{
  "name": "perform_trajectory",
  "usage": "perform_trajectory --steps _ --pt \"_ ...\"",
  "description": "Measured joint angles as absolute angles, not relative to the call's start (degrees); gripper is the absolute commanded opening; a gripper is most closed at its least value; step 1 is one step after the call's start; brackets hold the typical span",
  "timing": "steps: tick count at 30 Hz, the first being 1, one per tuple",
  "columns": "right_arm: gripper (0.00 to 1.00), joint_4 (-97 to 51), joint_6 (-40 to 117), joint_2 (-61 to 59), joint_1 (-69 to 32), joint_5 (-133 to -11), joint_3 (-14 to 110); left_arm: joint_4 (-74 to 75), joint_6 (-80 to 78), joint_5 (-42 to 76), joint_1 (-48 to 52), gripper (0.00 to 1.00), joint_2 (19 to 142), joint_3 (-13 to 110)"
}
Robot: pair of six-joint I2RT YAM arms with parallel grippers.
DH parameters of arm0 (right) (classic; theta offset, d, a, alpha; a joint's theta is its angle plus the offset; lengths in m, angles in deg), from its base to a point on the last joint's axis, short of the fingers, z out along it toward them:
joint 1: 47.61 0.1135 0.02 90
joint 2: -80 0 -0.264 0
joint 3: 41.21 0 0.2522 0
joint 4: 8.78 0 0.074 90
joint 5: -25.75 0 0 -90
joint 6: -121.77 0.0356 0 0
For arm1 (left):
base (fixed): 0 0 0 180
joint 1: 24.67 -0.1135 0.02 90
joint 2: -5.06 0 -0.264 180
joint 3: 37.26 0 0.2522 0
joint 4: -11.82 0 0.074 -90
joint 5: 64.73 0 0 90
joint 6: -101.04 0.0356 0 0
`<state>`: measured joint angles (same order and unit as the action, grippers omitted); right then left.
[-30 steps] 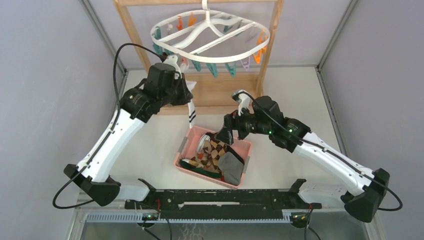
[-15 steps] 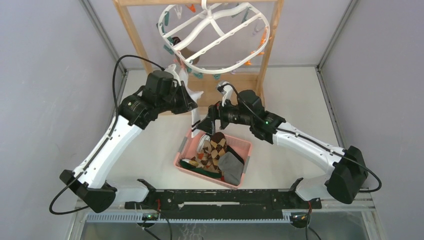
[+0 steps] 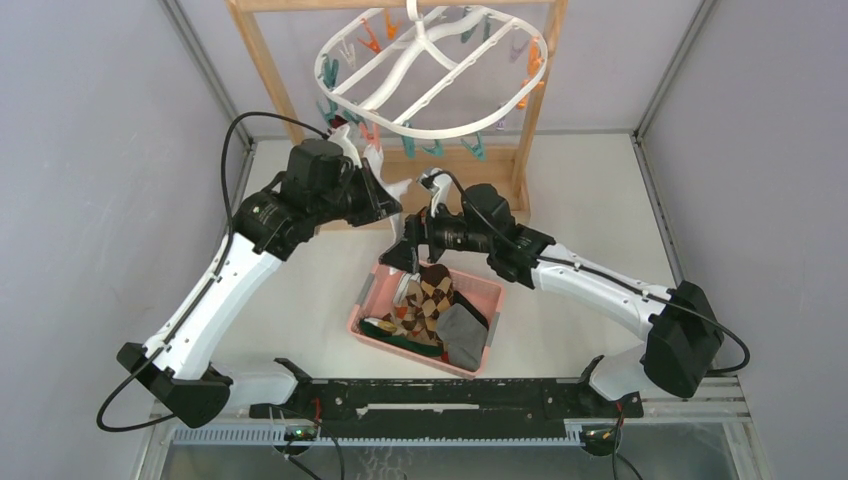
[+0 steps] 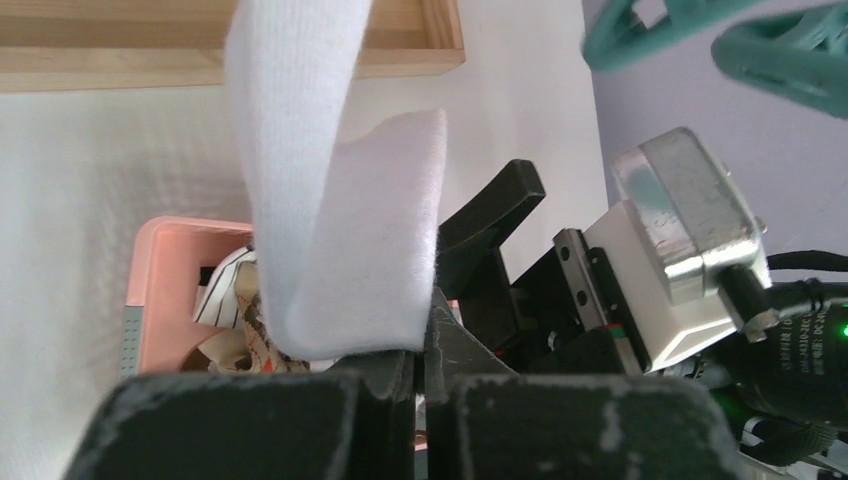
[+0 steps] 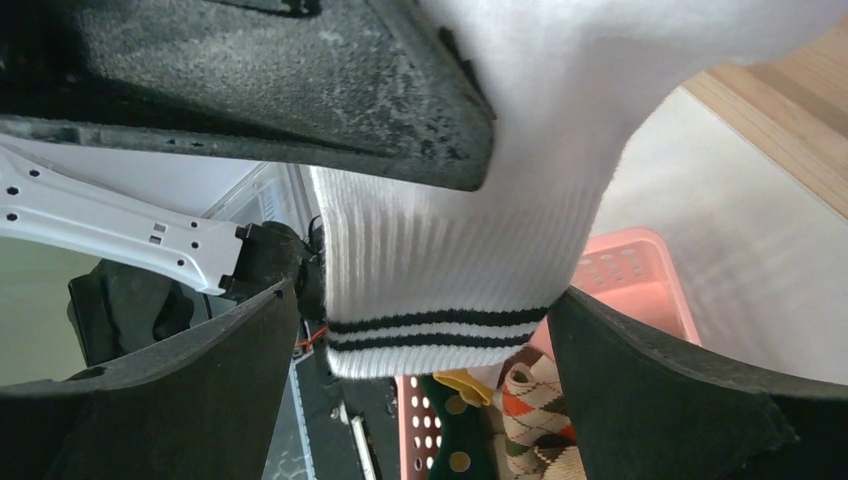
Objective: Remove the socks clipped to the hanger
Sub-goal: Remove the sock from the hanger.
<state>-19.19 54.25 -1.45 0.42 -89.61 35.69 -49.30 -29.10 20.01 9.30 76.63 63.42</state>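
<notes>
- Right arm (image 3: 590, 280) has swung left from over the pink basket (image 3: 366, 300) to the hanging white sock (image 4: 330, 220), and the hanger (image 3: 430, 75) has tipped steeper under the wooden frame (image 3: 265, 60)
- Bare desk (image 3: 600, 200) lies open on both sides of the basket; grey walls close in left and right, and the frame's base board sits just behind both wrists
- Left jaws are pinched shut on the sock's folded upper part
- Right jaws stand wide apart – the black-striped cuff (image 5: 440, 330) hangs between them, above the basket's far corner
- Other socks (image 3: 430, 305) lie heaped in the basket
- Left arm (image 3: 230, 270) rises up and rightward; the right arm stretches low towards the left
</notes>
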Motion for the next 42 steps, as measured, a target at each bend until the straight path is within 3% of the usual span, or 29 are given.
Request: perform_trajectory --steps 9,13,15,17,23,25,42 --pt "0.55 -18.97 54.95 -1.52 0.22 -90.51 35.69 -48.18 -30.0 18.77 9.26 0.0 76.63 63.38" --pt "0.42 -18.91 56.11 -1.89 -0.96 -91.97 35.69 -47.42 -30.15 18.79 9.2 0.0 76.61 61.98" --pt "0.14 -18.99 56.46 -1.93 -1.33 -92.72 35.69 -47.44 -30.15 18.79 9.09 0.01 76.61 61.08" --pt "0.0 -19.08 56.74 -1.93 -1.52 -93.37 35.69 -47.48 -30.15 18.81 8.91 0.1 76.61 60.4" --pt "0.0 -20.94 57.44 -1.93 -1.87 -94.25 35.69 -47.44 -30.5 18.99 8.58 0.41 76.61 59.88" --pt "0.0 -21.9 57.42 -1.87 -1.9 -94.25 35.69 -47.48 -30.46 19.12 8.54 0.46 76.61 59.88" --pt "0.0 -32.33 53.97 4.67 -0.8 -92.72 35.69 -49.62 -30.55 21.04 8.5 0.5 76.21 66.48"
